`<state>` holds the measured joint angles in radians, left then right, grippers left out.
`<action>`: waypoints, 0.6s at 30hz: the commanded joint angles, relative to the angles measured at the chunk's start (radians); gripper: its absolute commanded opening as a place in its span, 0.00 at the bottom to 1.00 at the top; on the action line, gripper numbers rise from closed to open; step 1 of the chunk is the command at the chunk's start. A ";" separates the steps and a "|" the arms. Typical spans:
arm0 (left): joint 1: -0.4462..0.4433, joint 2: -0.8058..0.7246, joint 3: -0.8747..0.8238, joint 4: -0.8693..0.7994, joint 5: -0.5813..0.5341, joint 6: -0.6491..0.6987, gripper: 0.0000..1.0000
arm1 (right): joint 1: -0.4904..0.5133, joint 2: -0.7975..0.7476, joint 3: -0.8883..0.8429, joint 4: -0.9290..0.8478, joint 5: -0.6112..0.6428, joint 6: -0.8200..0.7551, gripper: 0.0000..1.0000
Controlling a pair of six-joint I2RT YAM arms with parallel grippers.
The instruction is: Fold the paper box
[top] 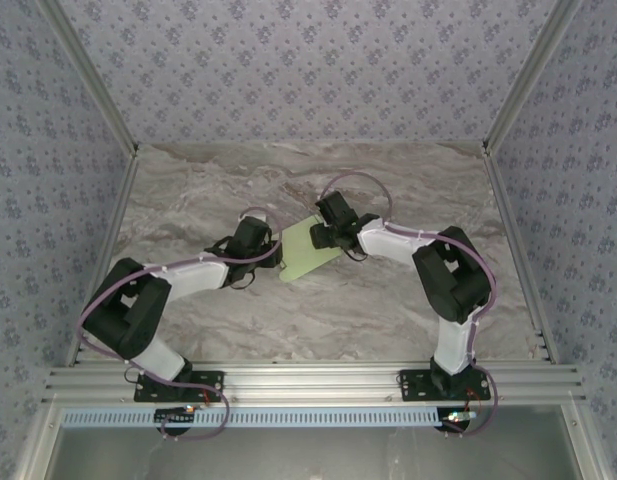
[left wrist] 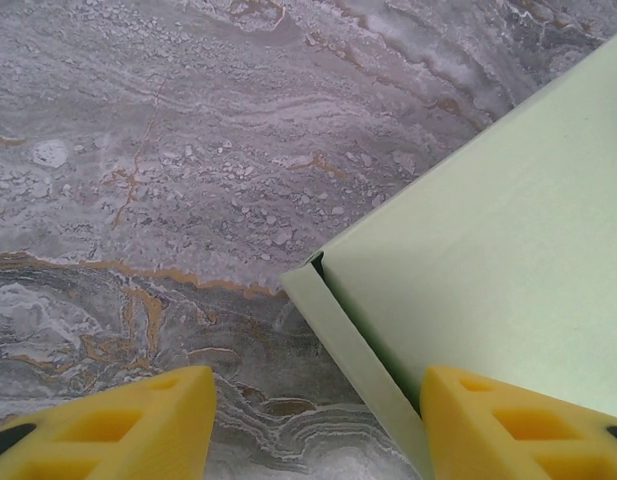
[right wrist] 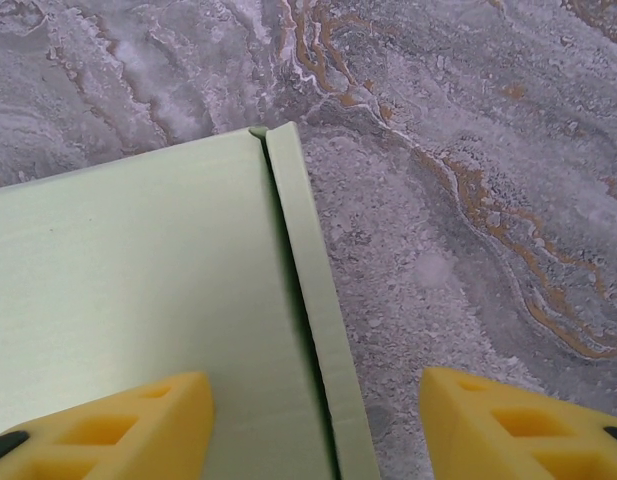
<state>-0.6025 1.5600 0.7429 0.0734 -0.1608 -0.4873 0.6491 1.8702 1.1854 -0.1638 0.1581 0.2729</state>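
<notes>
Black-white arms [top: 188,275], yellow claw fingers [left wrist: 118,425]

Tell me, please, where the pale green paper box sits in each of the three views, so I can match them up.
Top external: the paper box lies flat near the middle of the table.
Left wrist: it takes up the right side, with one corner pointing left.
Right wrist: it covers the left side, and its narrow flap runs down the middle.
Shared landmark: the marbled tabletop under the box.

A grey-veined marble tabletop [top: 188,190] sits boxed in by blue floral-patterned walls [top: 288,70] and aluminium rails [top: 318,382].
</notes>
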 commanded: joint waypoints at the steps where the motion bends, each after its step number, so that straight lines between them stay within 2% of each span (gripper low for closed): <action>1: -0.010 -0.054 0.015 -0.009 0.003 0.016 0.58 | 0.009 0.021 -0.002 -0.098 0.024 -0.052 0.60; 8: 0.045 -0.053 0.083 -0.023 0.097 0.050 0.64 | 0.007 0.005 0.092 -0.151 0.006 -0.069 0.61; 15: 0.111 0.051 0.202 -0.091 0.254 0.144 0.67 | -0.008 -0.046 0.108 -0.151 -0.030 -0.066 0.62; 18: 0.116 0.096 0.262 -0.129 0.270 0.204 0.67 | -0.011 -0.063 0.119 -0.164 -0.050 -0.066 0.63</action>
<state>-0.4911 1.6138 0.9440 0.0109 0.0391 -0.3679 0.6449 1.8584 1.2613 -0.2897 0.1383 0.2192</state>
